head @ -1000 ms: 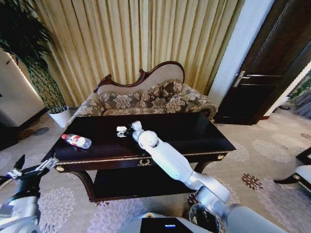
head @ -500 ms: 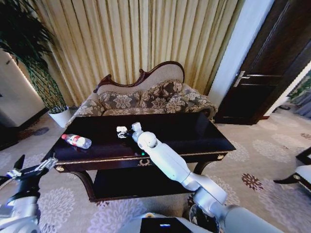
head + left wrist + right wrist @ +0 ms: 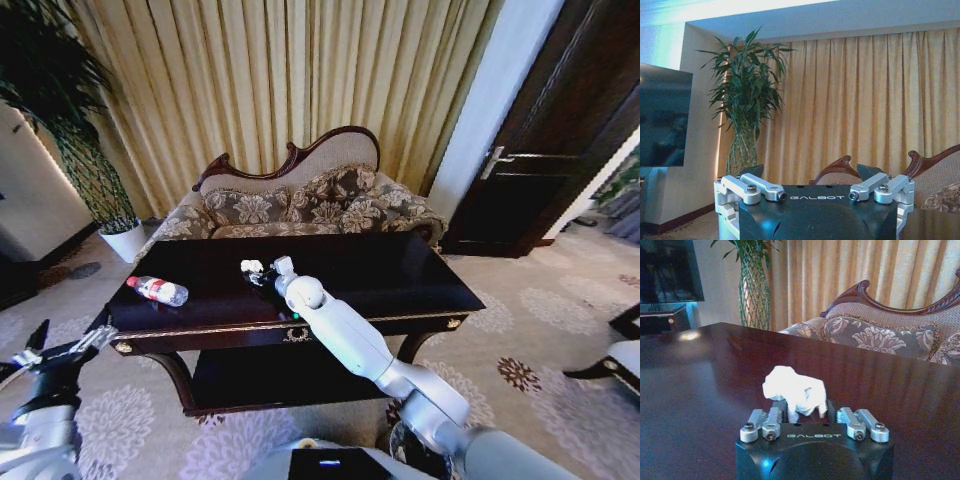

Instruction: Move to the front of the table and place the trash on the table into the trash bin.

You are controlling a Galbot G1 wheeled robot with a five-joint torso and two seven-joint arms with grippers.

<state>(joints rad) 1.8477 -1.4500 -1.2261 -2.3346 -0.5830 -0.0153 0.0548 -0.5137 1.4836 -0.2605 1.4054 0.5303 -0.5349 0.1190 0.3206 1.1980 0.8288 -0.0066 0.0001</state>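
While the right arm stretches across the dark glossy bench (image 3: 400, 285), its right pincer (image 3: 262, 272) sits at a white crumpled scrap (image 3: 250, 267) near the far middle of the top. From the right wrist, that scrap (image 3: 794, 392) looks like a soft wad of tissue lying between the pincer's (image 3: 803, 410) tips, though whether they press on it I cannot tell. A clear bottle (image 3: 157, 290) with a red label lies on its side at the bench's left end, well apart. By the near left corner the left pincer (image 3: 62, 348) hangs released, fingers spread. Behind stands the patterned sofa (image 3: 300, 205)
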